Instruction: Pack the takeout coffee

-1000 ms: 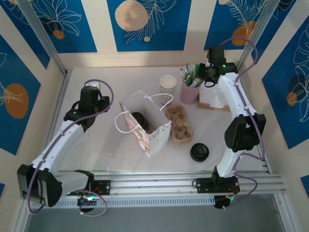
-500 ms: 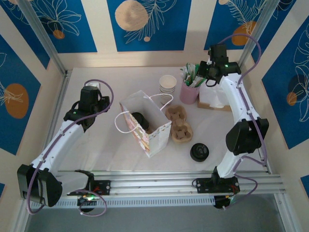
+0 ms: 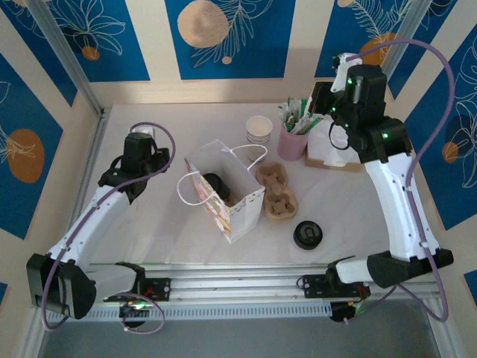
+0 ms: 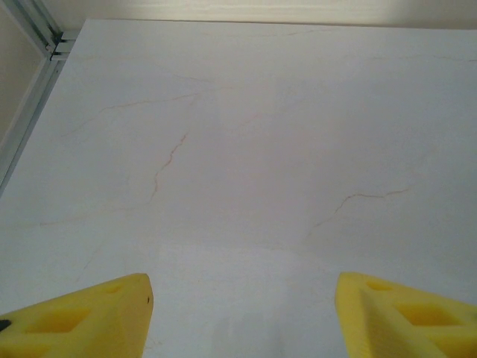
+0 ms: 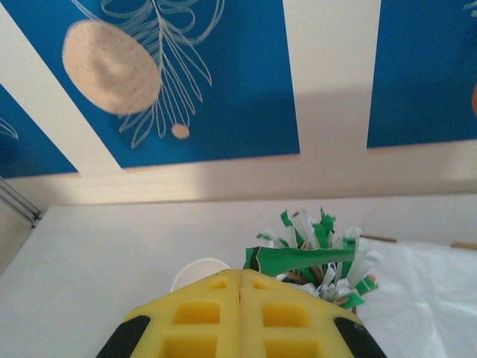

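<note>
Near the centre of the top view, the coffee cup is seen inside the paper bag. At upper right, the right gripper is pressed together near the pink holder. At left, the left gripper is spread over the table.

Top looks down, left wrist near table, right wrist faces wall

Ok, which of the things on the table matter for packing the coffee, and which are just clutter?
For the job: takeout coffee, its black lid visible inside the paper bag; pink pot of packets.
Just lying about: cardboard cup carrier, stack of lidless cups, pile of black lids, white napkins.
</note>
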Motion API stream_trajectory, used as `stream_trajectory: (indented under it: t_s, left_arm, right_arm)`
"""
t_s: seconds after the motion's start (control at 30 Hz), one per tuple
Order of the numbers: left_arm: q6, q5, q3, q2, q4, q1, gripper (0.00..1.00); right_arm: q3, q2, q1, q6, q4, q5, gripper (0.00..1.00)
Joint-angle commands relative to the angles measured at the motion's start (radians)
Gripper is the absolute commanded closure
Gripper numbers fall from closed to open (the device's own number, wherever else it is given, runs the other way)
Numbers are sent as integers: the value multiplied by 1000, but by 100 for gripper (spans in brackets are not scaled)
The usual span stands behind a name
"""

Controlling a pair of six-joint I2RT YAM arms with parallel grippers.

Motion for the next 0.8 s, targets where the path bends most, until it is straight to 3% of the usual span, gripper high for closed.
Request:
stream_trajectory:
  t_s: [0.0, 0.4, 0.57, 0.63, 0.77]
  left_arm:
    - [11, 7, -8, 6, 17, -6, 34]
    - [11, 1, -8, 0, 12, -9, 34]
    - [180, -19, 20, -50, 42, -9, 35]
    - [289, 69, 48, -95, 83, -8, 35]
    - [421, 390, 105, -157, 228, -10, 39]
  right_arm:
    - [-43, 18, -3, -36, 27, 51, 100]
    - [-29, 90, -35, 22, 66, -37, 100]
    - [2, 76, -32, 31, 46, -34, 100]
    - [13, 66, -32, 37, 34, -35, 100]
    - [-1, 54, -34, 43, 39, -34, 100]
